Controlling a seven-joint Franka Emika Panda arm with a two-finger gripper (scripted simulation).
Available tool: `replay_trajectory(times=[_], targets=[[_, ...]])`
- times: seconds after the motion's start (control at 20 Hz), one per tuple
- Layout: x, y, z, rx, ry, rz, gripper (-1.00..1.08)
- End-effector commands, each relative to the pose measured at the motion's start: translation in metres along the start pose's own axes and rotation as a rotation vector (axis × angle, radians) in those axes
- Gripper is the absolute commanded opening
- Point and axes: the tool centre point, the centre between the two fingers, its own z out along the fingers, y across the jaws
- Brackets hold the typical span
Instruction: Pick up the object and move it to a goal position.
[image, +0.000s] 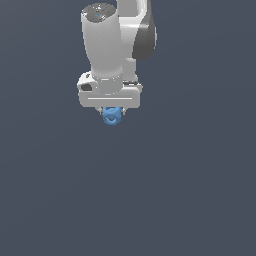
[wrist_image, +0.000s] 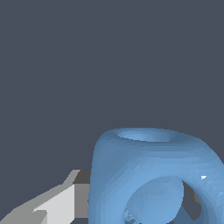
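Down at the fingertips, one pale grey finger (wrist_image: 57, 205) with a darker pad shows in the wrist view, pressed right against the side of the small bright blue knobbly lump with rounded lobes (wrist_image: 153, 175); the other finger is hidden behind the lump's bulk, though a sliver of something dark shows past its far edge; the lump fills much of that view, with a smooth domed top, a shallow dish in the crown and open hollows through its body; so the white two-fingered gripper (image: 111, 111) stands wide open, its fingers held apart at the width of the lump and clamped on it; in the exterior view only short stubs of the fingers peep out under the hand, and the blue lump (image: 111, 117) hangs between them, just below the broad white bar of the hand; it looks much smaller than the hand above it; above that bar rises the thick white and grey wrist of the robot arm (image: 105, 45), upright, with a dark grey joint cover on the exterior view's right and a rounded grey cap at the top; all around lies a plain dark slate-blue background (image: 190, 190), with no edge or surface that can be made out, so whether the lump is above a table or touching anything below cannot be told.
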Motion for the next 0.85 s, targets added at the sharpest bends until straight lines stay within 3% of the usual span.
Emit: replay_trajectory(times=[0.0,0.4,0.8], targets=[[0.003,0.003,-0.023,0.0,-0.001,0.0,-1.0],[0.012,0.008,-0.069,0.0,-0.002,0.0,-1.0],[0.016,0.01,-0.082,0.0,-0.002,0.0,-1.0]])
